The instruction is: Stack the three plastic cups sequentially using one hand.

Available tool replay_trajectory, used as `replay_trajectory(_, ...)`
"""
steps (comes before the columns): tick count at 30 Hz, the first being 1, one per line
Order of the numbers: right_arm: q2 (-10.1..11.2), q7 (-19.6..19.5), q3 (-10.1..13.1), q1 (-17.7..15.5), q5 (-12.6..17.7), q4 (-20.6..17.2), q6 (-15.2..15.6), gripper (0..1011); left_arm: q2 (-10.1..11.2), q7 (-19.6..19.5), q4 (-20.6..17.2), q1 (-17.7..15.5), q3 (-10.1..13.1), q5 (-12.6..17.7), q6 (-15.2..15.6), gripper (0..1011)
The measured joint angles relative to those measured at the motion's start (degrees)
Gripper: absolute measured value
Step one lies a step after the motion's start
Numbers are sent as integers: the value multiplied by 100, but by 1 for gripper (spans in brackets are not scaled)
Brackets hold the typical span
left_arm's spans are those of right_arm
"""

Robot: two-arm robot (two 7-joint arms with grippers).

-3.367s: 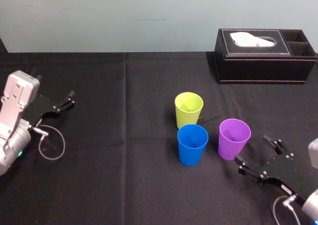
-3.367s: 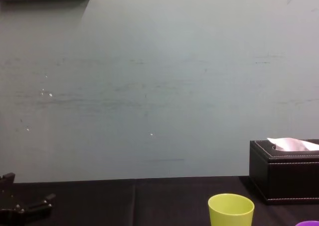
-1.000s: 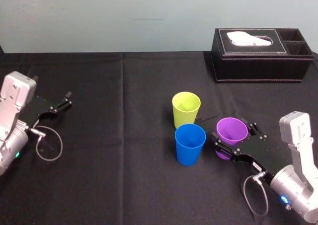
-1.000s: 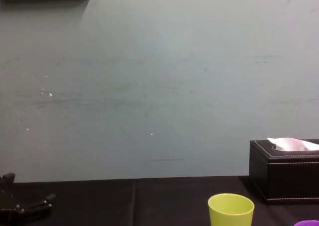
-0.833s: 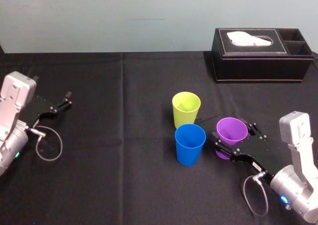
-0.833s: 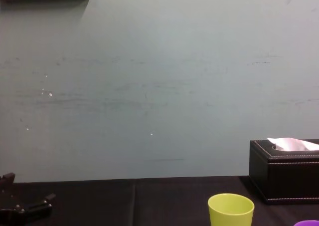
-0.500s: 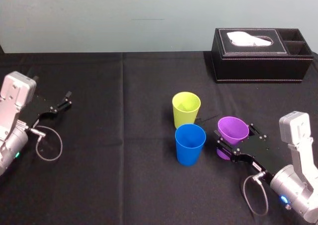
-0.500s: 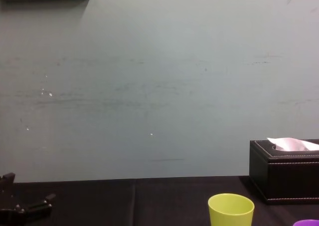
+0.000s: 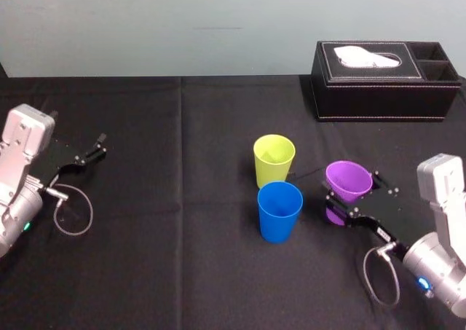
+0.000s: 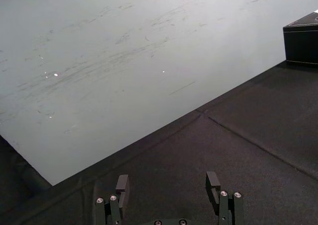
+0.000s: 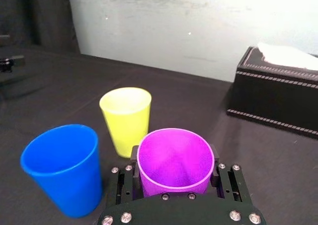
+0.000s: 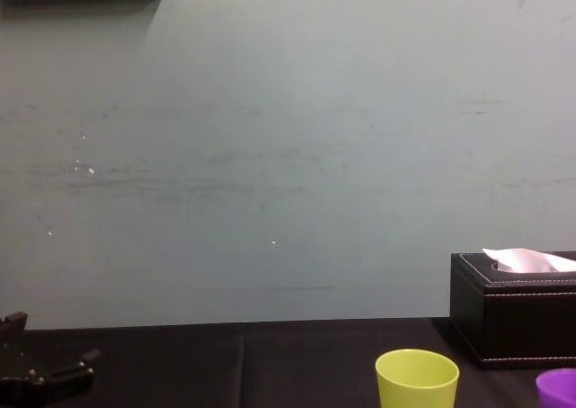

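Our right end effector (image 9: 351,199) clamped on purple cup (image 9: 348,179), seemingly lifted off table (image 9: 182,257), right of blue cup (image 9: 279,210). First stacking step, we judge. Next: centre over blue, lower in. Yellow cup (image 9: 274,160) just behind blue. Left end effector (image 10: 167,180) parked left, jaws apart.

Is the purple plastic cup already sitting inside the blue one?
No, the purple tapered plastic cup is gripped between the right end effector's fingers, beside the empty blue plastic cup and apart from it.
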Motion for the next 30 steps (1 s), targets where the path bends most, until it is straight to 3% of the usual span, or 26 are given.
replay_trajectory(9,-46,74,71,377,-21,-118,295,744,0,0,0,0,0,0,0,1011)
replay_trajectory(15,-148,201,-14,846,74,-75,398,744,0,0,0,0,0,0,0,1011)
replay_trajectory(19,-240,320,-146,1187,159,83,397,744,0,0,0,0,0,0,0,1011)
replay_trajectory(30,-338,562,-546,1719,159,579,201,744,0,0,0,0,0,0,0,1012)
